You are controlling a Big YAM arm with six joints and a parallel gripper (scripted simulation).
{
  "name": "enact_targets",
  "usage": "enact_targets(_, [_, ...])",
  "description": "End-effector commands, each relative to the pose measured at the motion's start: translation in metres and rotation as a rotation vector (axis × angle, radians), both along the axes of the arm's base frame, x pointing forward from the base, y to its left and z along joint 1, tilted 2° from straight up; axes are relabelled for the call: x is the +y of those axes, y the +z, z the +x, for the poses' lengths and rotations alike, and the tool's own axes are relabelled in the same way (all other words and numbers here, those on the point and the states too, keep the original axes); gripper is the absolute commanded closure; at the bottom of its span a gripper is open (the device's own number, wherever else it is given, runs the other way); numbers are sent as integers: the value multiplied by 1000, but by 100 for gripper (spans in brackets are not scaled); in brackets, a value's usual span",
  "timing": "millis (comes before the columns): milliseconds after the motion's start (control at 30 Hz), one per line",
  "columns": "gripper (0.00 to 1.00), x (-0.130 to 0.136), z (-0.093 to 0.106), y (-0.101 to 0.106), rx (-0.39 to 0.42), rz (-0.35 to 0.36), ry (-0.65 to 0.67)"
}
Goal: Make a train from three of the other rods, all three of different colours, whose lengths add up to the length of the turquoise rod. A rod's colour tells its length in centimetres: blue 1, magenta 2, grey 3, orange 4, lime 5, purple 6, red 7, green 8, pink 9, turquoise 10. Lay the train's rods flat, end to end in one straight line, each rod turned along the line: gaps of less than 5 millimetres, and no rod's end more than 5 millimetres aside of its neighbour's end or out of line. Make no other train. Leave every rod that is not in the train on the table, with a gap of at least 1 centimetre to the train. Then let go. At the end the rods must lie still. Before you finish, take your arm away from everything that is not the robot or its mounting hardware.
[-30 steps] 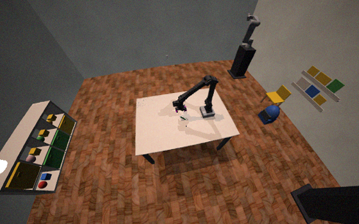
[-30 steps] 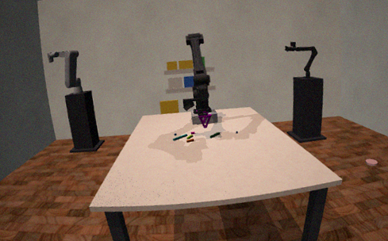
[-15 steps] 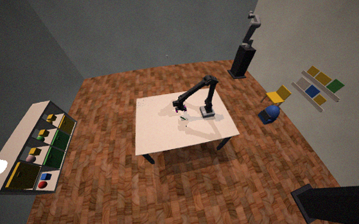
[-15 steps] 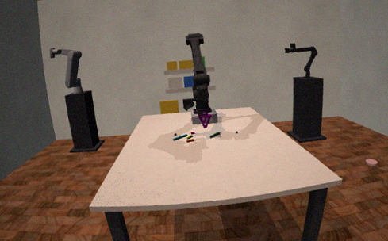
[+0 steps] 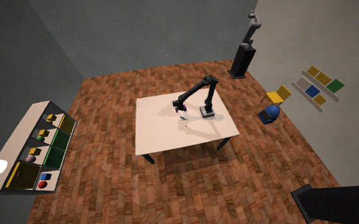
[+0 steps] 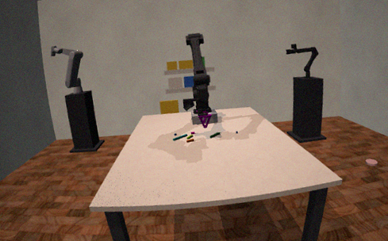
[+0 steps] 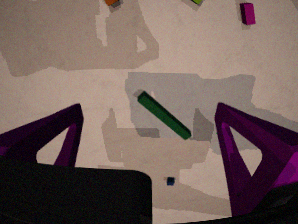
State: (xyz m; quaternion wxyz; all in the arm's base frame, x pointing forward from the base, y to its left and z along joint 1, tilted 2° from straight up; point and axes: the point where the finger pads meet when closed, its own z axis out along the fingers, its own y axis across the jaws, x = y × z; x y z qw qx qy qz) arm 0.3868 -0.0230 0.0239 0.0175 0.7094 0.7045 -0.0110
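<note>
Seen from the wrist, with twelve at the top edge, my black-and-purple jaws stand spread wide above the pale surface (image 5: 156, 136) (image 6: 207, 174) (image 7: 40, 90), nothing between them. A small blue rod (image 5: 186, 126) (image 6: 237, 132) (image 7: 170, 181) lies on that surface, between five and six o'clock from the midpoint of my fingertips. I judge it the nearest piece for the train: blue, orange and lime would together match the turquoise rod (image 6: 180, 137).

Between that midpoint and the blue rod lies a dark green rod (image 5: 183, 118) (image 6: 215, 135) (image 7: 164, 116), its long axis running from ten o'clock to four. Its colour makes it too long for this sum (it is a tempting shape, being almost beneath me). If blue comes next, I should shift towards it before lowering, keeping both fingers off the green.

Cut by the top edge are the orange rod (image 6: 190, 140) (image 7: 112, 2), near eleven o'clock, and the lime rod (image 6: 190, 136) (image 7: 196, 1), near one. The blue rod's long axis is too small to tell.
</note>
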Motion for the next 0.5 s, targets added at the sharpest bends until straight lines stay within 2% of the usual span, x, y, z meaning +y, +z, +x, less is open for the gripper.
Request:
enact_targets(0, [0,11,7,8,-32,-4,2])
enact_targets(100, [0,56,26,11,-48,3,2])
enact_targets(167, [0,84,23,10,-45,6,2])
enact_targets(200, [0,89,22,10,-44,6,2])
enact_targets(267, [0,86,3,-3,-3,-2,2])
enact_targets(333, [0,77,3,-3,-1,-5,-21])
enact_targets(467, [0,77,3,-3,-1,-5,-21])
